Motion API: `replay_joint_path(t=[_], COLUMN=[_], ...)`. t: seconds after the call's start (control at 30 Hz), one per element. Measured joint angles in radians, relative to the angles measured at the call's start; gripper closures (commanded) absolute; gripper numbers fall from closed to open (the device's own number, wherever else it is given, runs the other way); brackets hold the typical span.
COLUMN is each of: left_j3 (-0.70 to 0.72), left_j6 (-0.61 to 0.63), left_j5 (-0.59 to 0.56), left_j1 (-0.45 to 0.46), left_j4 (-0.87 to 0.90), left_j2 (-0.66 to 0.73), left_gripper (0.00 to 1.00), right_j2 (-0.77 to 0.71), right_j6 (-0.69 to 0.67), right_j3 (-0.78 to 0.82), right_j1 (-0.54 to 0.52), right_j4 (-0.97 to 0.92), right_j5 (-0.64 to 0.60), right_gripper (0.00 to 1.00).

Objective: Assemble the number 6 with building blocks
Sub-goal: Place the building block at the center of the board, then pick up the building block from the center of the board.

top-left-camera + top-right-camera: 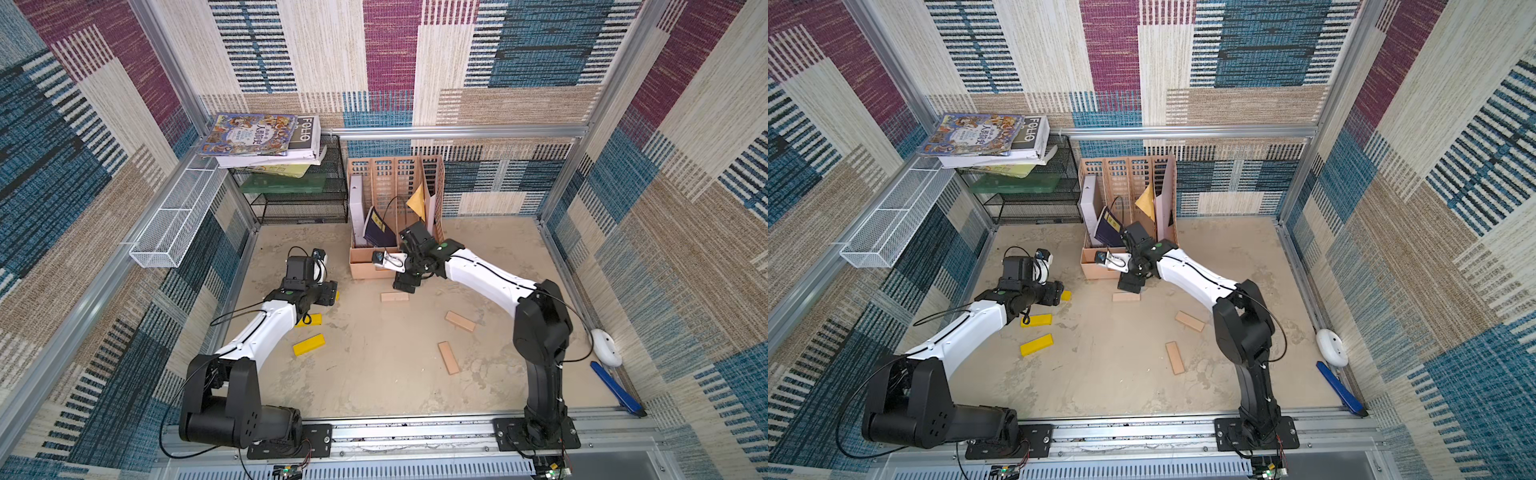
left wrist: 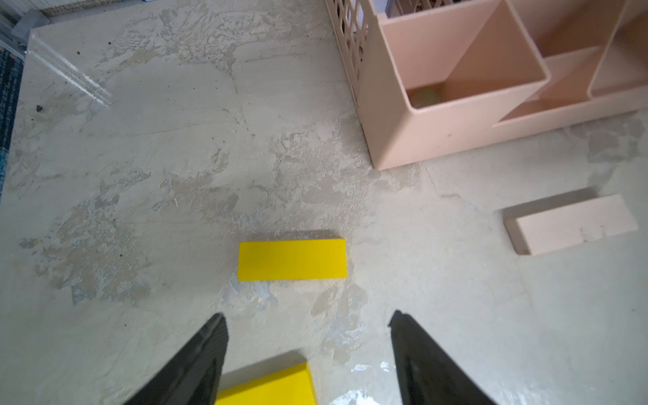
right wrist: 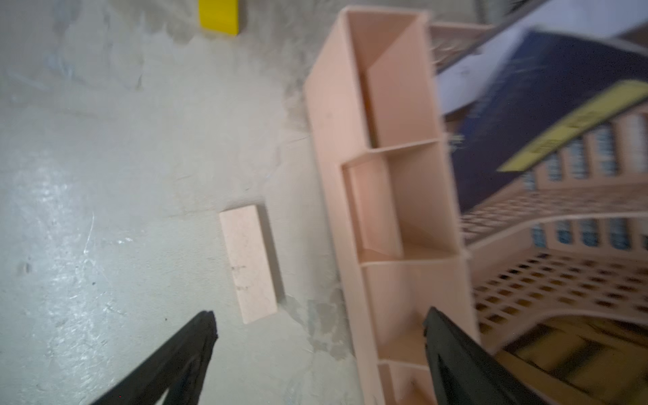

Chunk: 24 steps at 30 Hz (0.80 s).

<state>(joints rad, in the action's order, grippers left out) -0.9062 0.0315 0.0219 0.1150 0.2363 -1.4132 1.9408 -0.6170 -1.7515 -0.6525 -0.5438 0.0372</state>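
The right gripper (image 3: 319, 314) hangs open over a pale plank (image 3: 249, 268), likely the digit's top stroke; the left gripper (image 2: 308, 315), open too, faces a yellow plank (image 2: 292, 259).

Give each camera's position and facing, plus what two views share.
Top views: high on the base side, looking down at the table; left arm, right arm whole.
Left wrist: on left arm, facing a yellow plank; open left pincer shows.
Right wrist: on right arm, facing a pale plank; open right pincer shows.
Shared: both wrist views show the pale plank, the organizer.
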Motion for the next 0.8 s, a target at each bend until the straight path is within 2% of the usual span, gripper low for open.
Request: replay_joint_path(t=[0.13,0.2,0.3,0.37,0.5,0.8], left_j3=[-0.094,-0.144,-0.16,-0.171,-0.229,-0.286], left_j6=[-0.151,-0.262,-0.436,-0.536,-0.684,-0.89], left_j5=[0.014,0.057,0.117,0.143,0.164,0.154], left_j1=[-0.01,-0.04,-0.09,-0.098,-0.1,-0.101], left_j4=[0.098,0.149,0.188,0.21,0.221,0.252], left_j2=[-0.104,-0.191,-0.274,-0.303,-0.352,-0.404], left_gripper=[0.32,0.37,0.38,0.38,0.39,0.37], right_j2=[-0.023,0.043,0.146,0.161,0.111,0.08], right_j6=[0.263,0.409,0.557,0.604,0.657,0.681], right_j3=[-0.178,-0.336,-0.502,-0.512,-0.431,-0.365], right_j1=[0.14,0.245,0.348,0.353,0.323,0.333], right_j4=[-0.007,-0.067,-0.168,-0.234,-0.263,-0.251], right_j5=[0.039,0.13,0.23,0.273,0.314,0.315], right_gripper=[0.04,0.04,0.04,0.04,0.04,0.04])
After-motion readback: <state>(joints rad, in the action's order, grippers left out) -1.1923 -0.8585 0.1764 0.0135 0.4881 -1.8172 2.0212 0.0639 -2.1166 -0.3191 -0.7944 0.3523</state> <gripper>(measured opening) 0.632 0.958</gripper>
